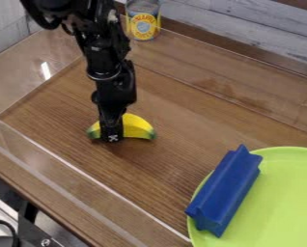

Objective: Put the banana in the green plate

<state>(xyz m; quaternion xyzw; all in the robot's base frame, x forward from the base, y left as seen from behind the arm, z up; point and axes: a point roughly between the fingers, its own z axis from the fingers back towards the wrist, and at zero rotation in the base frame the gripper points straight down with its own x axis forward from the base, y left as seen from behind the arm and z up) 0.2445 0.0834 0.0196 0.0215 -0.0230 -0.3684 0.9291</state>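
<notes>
Gripping point: my gripper (111, 135) points straight down onto the left part of the banana (127, 127), its tips low at the fruit's near edge.
Banana: small yellow toy with dark green ends, lying on the wooden counter (182, 106), its longer part sticking out to the right of my fingers.
Gripper state: my jaws are drawn together, clamped on the banana.
Contact: the banana rests flat on the counter under me.
Green plate: the lime-green plate (288, 169) sits at the lower right, well apart from the banana and from me.
Blue block: a blue ridged block (226, 189) lies across the plate's left rim.
</notes>
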